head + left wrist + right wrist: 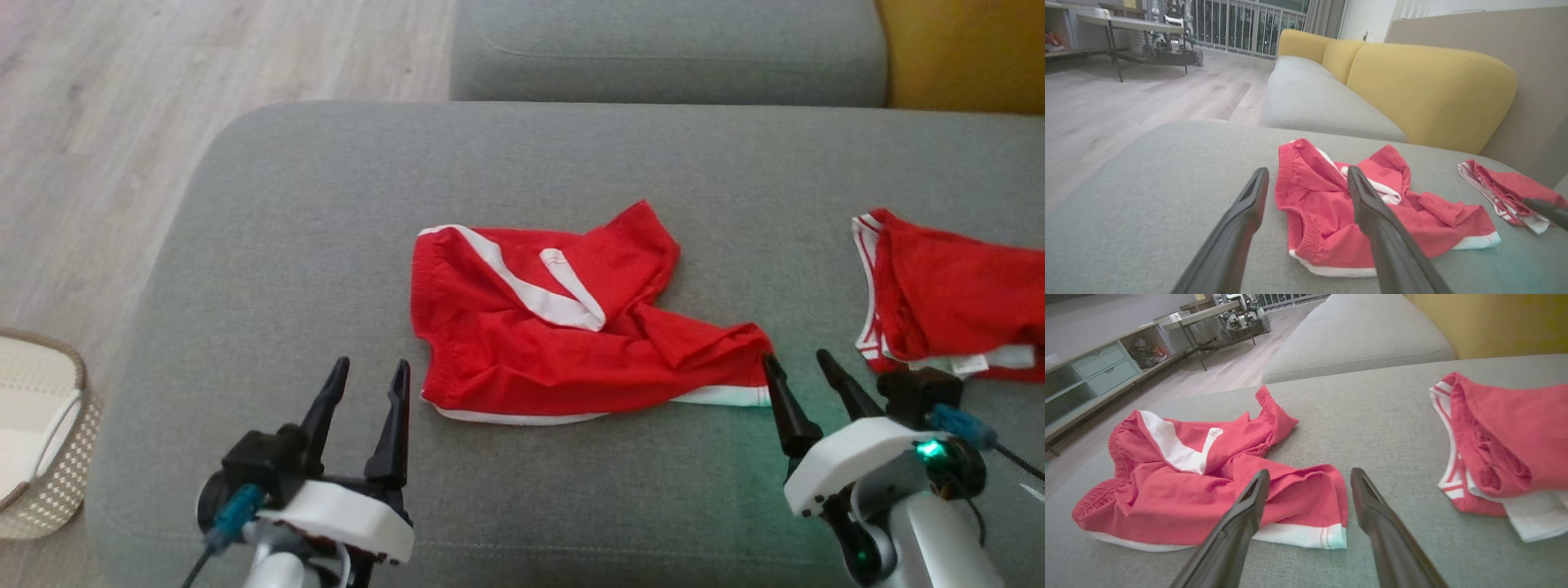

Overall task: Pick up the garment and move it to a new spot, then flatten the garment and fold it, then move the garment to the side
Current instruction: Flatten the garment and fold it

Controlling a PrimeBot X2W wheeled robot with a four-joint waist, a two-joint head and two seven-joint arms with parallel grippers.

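1. Garment [571,335]: red shorts with white trim, lying crumpled at the middle of the grey sofa seat [326,204]. One leg is turned back over the top, so a white stripe shows doubled. The other leg trails right, its white hem toward the near right. By my judgement it lies on an open patch with bare seat all round, giving room to spread it; flattening is not yet done.
2. Second red garment [955,302]: folded, at the right edge of the seat, well apart from the shorts. Probably a finished piece parked out of the working area.
3. Right gripper [794,355]: fingers spread, holding nothing. One fingertip sits right at the trailing hem corner of the shorts; whether it touches the cloth cannot be told. The arm comes in low from the near right, fingers pointing to the far side and lying close above the seat.
4. Left gripper [371,362]: fingers spread wide, empty. It hovers just beside the gathered waistband at the near left, apart from the cloth, fingers pointing far and tilted shallowly down.
5. Stance, as a judgement: the two grippers bracket the garment's near corners, suited to taking opposite ends and drawing it flat.
6. Woven basket [49,408]: on the floor at the near left, beside the seat.
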